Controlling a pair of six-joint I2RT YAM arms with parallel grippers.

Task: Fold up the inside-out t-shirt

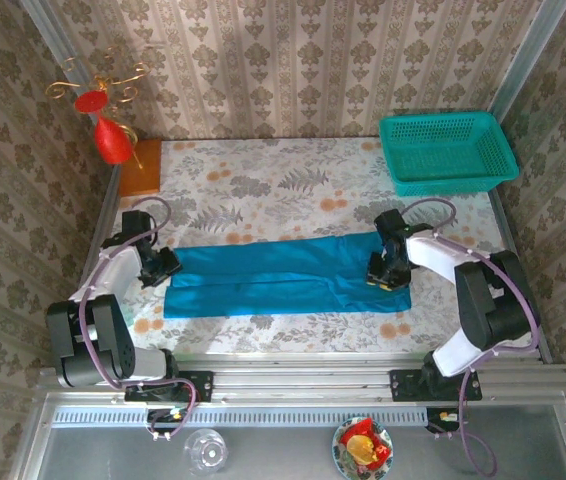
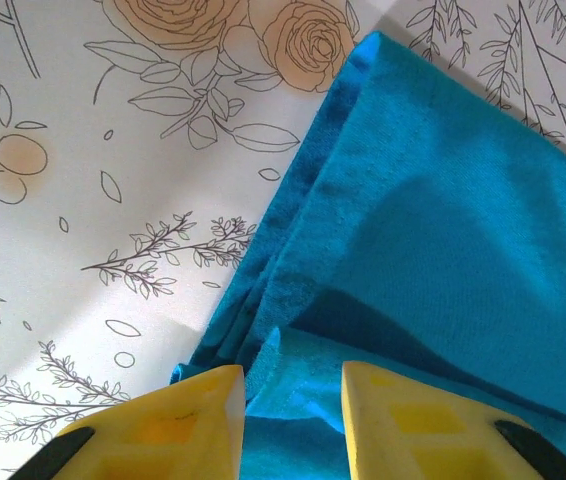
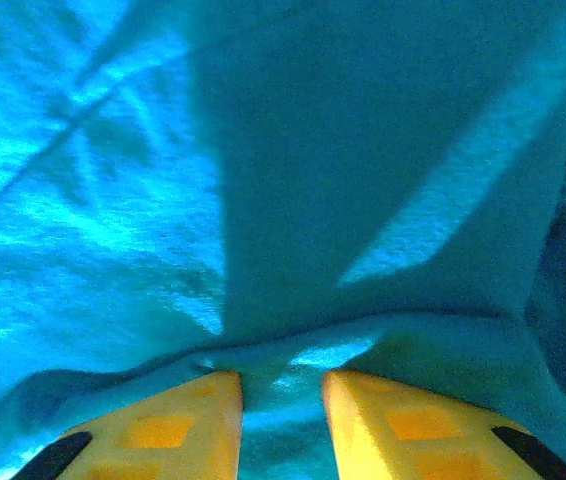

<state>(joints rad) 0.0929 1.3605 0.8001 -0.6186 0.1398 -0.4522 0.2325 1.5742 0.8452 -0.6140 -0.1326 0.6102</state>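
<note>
The inside-out t-shirt (image 1: 283,272) lies as a long bright blue band across the flowered table, folded lengthwise. My left gripper (image 1: 160,265) sits at its left end. In the left wrist view the yellow fingers (image 2: 188,420) stand either side of a raised fold of the t-shirt (image 2: 443,230), and the left gripper (image 2: 293,385) is part open at the layered edge. My right gripper (image 1: 388,275) is low on the shirt's right end. In the right wrist view the cloth (image 3: 313,180) bunches into a ridge between the jaws of the right gripper (image 3: 281,385), which are part open.
A teal mesh basket (image 1: 447,150) stands at the back right. A red ornament on a gold stand (image 1: 111,135) and a wooden block (image 1: 141,167) sit at the back left. Bare tablecloth (image 1: 263,195) lies behind the shirt, and a narrow strip (image 1: 283,328) runs in front.
</note>
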